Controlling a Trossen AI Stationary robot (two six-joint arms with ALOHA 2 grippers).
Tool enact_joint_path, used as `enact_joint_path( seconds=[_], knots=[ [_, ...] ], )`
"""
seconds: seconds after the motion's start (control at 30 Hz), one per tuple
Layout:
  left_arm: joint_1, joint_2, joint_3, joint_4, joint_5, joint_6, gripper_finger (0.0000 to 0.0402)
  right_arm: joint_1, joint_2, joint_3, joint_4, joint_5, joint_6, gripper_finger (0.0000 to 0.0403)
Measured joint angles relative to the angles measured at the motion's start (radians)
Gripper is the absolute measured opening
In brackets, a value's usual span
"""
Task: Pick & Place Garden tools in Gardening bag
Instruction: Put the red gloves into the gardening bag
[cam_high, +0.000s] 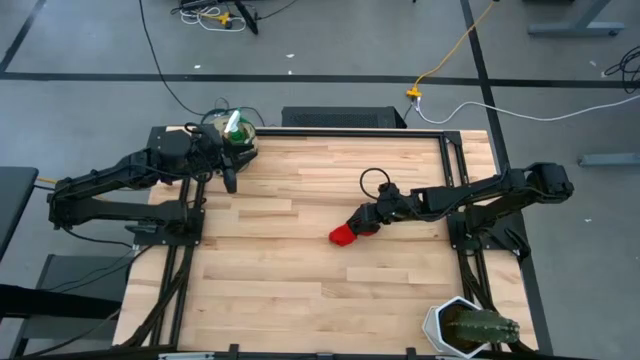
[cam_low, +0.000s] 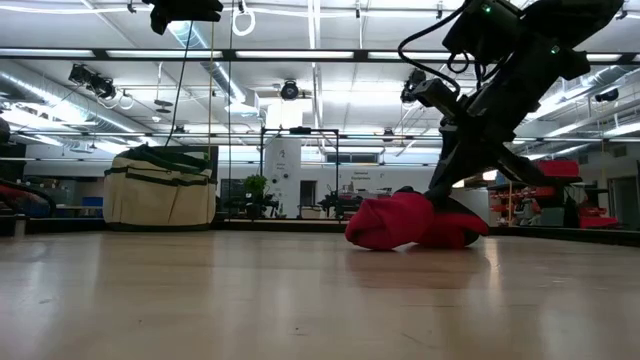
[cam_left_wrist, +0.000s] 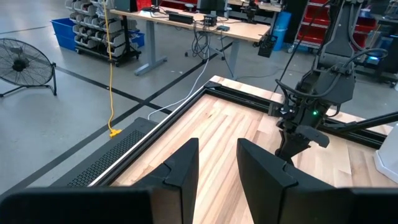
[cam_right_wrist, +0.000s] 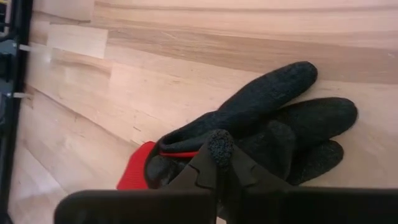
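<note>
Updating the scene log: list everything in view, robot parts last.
glove: one, red and black, mid-table, flat on the wood.
bag: one, beige with green trim, far left corner of the table.
cactus pot: one, white pot with green cactus, near right corner.
table: one, light wood.
left pincer: one, dark, beside the bag, fingers apart, holding nothing.
right pincer: one, dark, shut on the glove.
</note>
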Motion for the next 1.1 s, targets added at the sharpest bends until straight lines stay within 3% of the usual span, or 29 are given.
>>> enact_joint_path(
  seconds=[0.3, 0.57, 0.77, 1.1],
  knots=[
    [0.0, 0.0, 0.0, 0.0, 0.0, 0.0, 0.0115, 0.0, 0.0, 0.0, 0.096, 0.0, -0.019, 0.0003],
    [0.0, 0.0, 0.0, 0.0, 0.0, 0.0, 0.0115, 0.0, 0.0, 0.0, 0.25, 0.0, -0.135, 0.0002],
    [0.0, 0.0, 0.0, 0.0, 0.0, 0.0, 0.0115, 0.0, 0.0, 0.0, 0.382, 0.0, -0.316, 0.0002],
    [0.0, 0.0, 0.0, 0.0, 0.0, 0.0, 0.0115, 0.0, -0.001, 0.001, 0.691, -0.003, -0.775, 0.0002]
  ],
)
